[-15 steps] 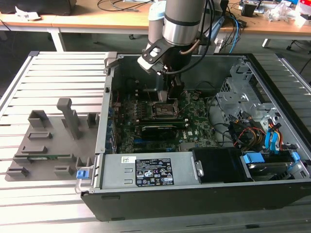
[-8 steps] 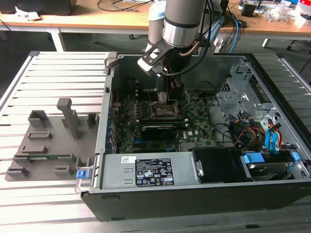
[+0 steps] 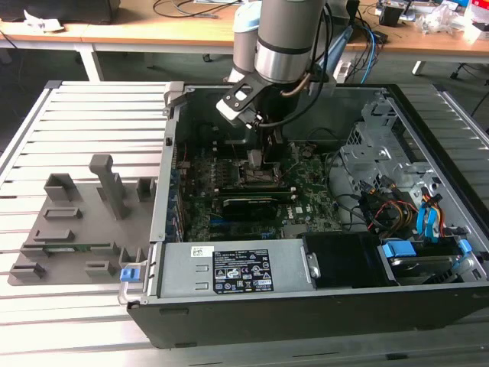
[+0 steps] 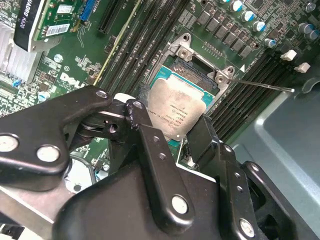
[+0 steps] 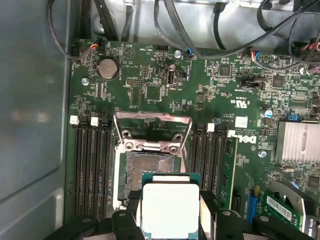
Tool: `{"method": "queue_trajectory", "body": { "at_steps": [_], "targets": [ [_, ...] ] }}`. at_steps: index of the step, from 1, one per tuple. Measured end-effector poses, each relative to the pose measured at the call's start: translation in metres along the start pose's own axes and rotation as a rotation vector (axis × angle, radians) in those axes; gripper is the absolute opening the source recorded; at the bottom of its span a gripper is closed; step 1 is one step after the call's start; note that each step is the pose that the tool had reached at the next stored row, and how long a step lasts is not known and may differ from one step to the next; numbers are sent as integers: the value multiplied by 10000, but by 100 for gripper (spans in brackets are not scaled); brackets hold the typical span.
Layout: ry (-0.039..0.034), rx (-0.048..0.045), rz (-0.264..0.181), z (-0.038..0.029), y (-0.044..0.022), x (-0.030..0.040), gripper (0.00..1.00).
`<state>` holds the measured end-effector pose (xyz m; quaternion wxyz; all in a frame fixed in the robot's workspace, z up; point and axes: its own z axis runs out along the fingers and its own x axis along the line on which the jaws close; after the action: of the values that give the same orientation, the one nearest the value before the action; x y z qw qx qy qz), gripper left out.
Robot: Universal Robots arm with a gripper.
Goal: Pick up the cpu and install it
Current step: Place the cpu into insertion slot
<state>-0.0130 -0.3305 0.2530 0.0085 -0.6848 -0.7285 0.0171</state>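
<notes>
The cpu (image 5: 169, 209), a small square chip with a silvery top and a green edge, is held between the two black fingers of my gripper (image 5: 170, 216). In the second wrist view the cpu (image 4: 176, 112) hangs tilted just above the open socket (image 4: 197, 75), and the gripper (image 4: 171, 119) is shut on its two opposite edges. The bare socket (image 5: 142, 167) with its pin field lies partly under the chip, and its metal load plate (image 5: 152, 131) is flipped open. In the exterior view the gripper (image 3: 258, 157) reaches down into the case over the motherboard (image 3: 306, 202).
Memory slots (image 5: 87, 170) flank the socket on both sides. A long black graphics card (image 3: 256, 205) lies just in front of the socket. Drive cage and cables (image 3: 397, 199) fill the case's right. A grey fixture tray (image 3: 76, 222) sits on the table at the exterior view's left.
</notes>
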Motion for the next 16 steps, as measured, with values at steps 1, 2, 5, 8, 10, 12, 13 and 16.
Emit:
{"method": "queue_trajectory", "body": {
  "at_steps": [1,2,5,8,10,12,13,16],
  "targets": [
    [-1,0,0,7,0,0,55],
    [0,0,1,24,1,3,55],
    [-67,5,4,57,13,49,55],
    [-66,4,4,86,21,71,55],
    [-67,4,4,112,30,87,55],
    [-67,4,5,139,37,116,55],
    [-67,4,4,146,38,131,55],
    [-64,3,4,186,43,176,55]
  ]
}}
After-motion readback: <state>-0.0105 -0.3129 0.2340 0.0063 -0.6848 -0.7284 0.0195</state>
